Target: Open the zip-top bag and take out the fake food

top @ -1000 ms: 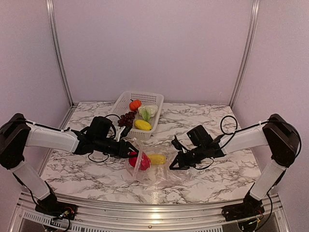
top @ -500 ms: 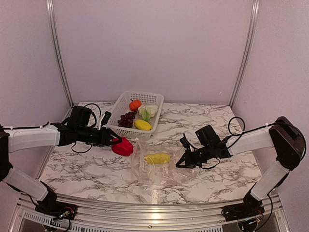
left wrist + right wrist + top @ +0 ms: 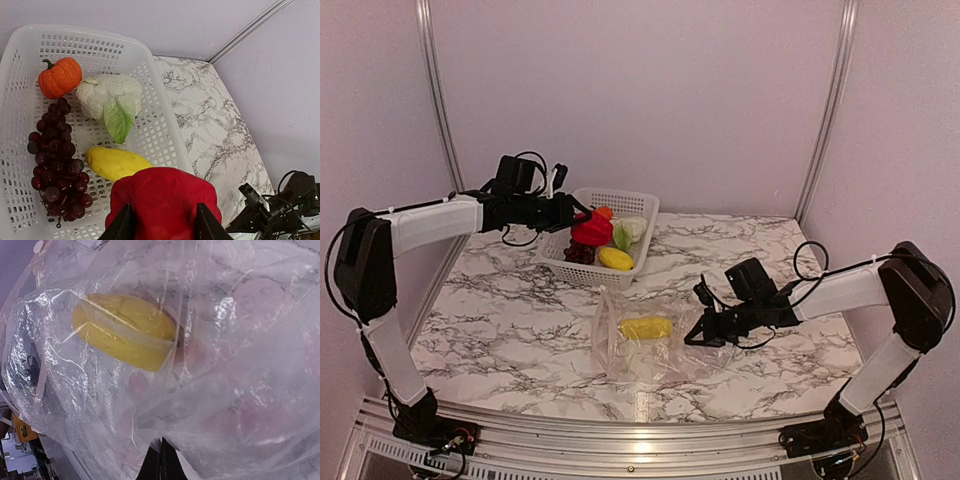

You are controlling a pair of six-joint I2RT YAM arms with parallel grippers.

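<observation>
Top external, red piece (image 3: 592,232) gone from bag (image 3: 620,362), over basket (image 3: 612,193) (left gripper (image 3: 580,223) clamped)

Built as a matched pair: left arm (image 3: 430,220) and right arm (image 3: 840,288), with smooth white tubular links set between bulky, rounded black joint housings. Bolted down on small black bases (image 3: 420,420) with exposed wiring and orange-red specks at the connectors. Hung with thin black cables (image 3: 800,255) — loose loops near each wrist. Capped at each wrist by a boxy black camera block. Tipped with the left claw (image 3: 578,218) and right claw (image 3: 692,338), all black. Seen from the left wrist as two flat, dark, tapering fingers (image 3: 122,226) — from the right wrist as one narrow black wedge.
</observation>
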